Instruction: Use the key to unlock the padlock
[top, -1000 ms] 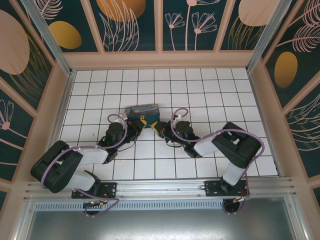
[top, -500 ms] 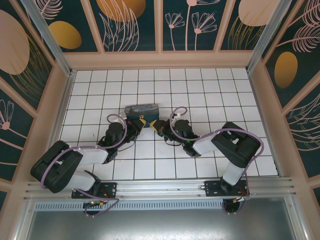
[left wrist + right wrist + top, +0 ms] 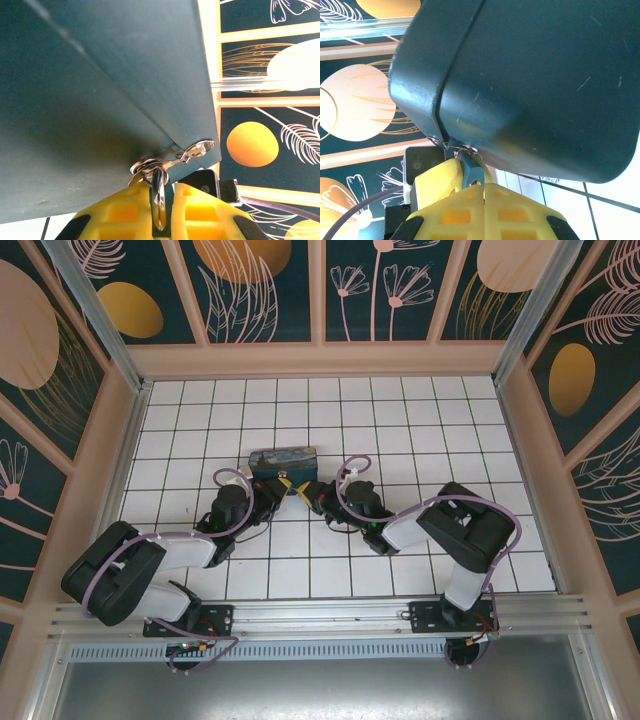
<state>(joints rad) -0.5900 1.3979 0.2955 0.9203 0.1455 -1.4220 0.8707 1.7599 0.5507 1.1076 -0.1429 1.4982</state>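
My two grippers meet nose to nose at the front of the blue box (image 3: pixel 283 458). The padlock (image 3: pixel 470 169), small and bluish-grey, hangs from the box's metal hasp (image 3: pixel 196 150) at its lower edge, and my right gripper (image 3: pixel 472 179) is shut on the key. In the left wrist view my left gripper (image 3: pixel 159 192) is shut on the padlock (image 3: pixel 159 200), whose silvery looped end shows between the yellow fingers (image 3: pixel 115 210); its upper end reaches the hasp. From above, the left gripper (image 3: pixel 279 486) and right gripper (image 3: pixel 312 492) hide both small things.
The box (image 3: pixel 100 75) looms right over both wrists, its rounded corner (image 3: pixel 420 95) close above the right fingers. White tiled floor (image 3: pixel 300 560) lies all around, with painted walls (image 3: pixel 320 290) at the back and sides. Purple cables (image 3: pixel 352 465) loop over both wrists.
The right arm has edged slightly left, toward the box's front. The left arm holds still, and both grips stay as they were.
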